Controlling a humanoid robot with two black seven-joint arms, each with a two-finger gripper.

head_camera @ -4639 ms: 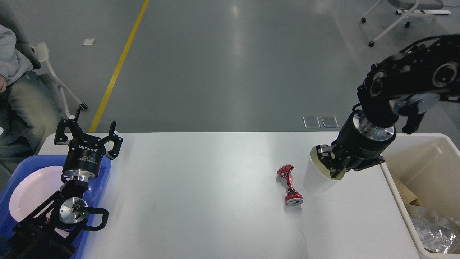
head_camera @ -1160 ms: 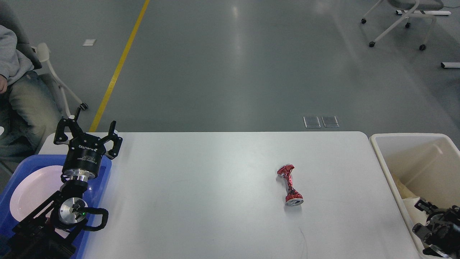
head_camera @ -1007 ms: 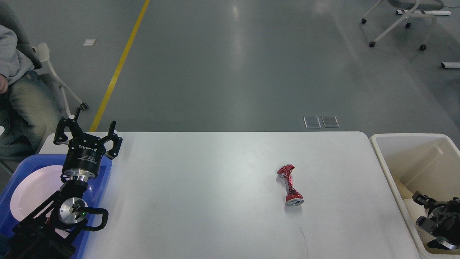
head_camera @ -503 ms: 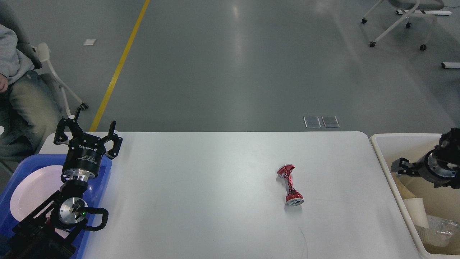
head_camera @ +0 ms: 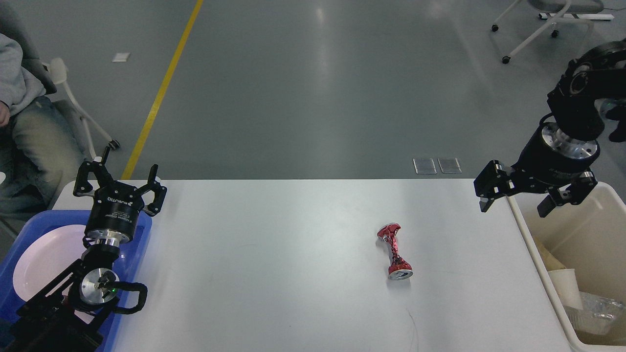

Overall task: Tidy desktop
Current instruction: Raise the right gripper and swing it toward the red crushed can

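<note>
Before us the white counter [head_camera: 274, 274] fills most of the lower view, its near edge cut off by the frame. At its right end stands a cream bin [head_camera: 584, 234], only partly in view, holding a paper cup [head_camera: 565, 287] against its left wall, some crinkled clear plastic [head_camera: 597, 312] and a piece of brown paper [head_camera: 544, 254]. At the left end sits a blue tray [head_camera: 19, 244] with a white plate [head_camera: 41, 261] in it; our left arm covers part of both. A person in grey top and jeans [head_camera: 24, 132] sits beyond the left corner, mostly out of frame, and a white wheeled chair [head_camera: 543, 24] stands on the floor far right.

On the counter's right half lies a crushed red can [head_camera: 394, 251], on its side, pinched thin in the middle, with bare surface all around it.

Our right pincer [head_camera: 521, 203] hangs above the counter's far right corner and the bin's rim, fingers spread wide and holding nothing; the can lies to its left and nearer us, apart from it. Our left pincer [head_camera: 121, 183] points level, away from us, over the far left corner, its fingers also spread and empty, well apart from the can.

The print on the can is too small to read.
</note>
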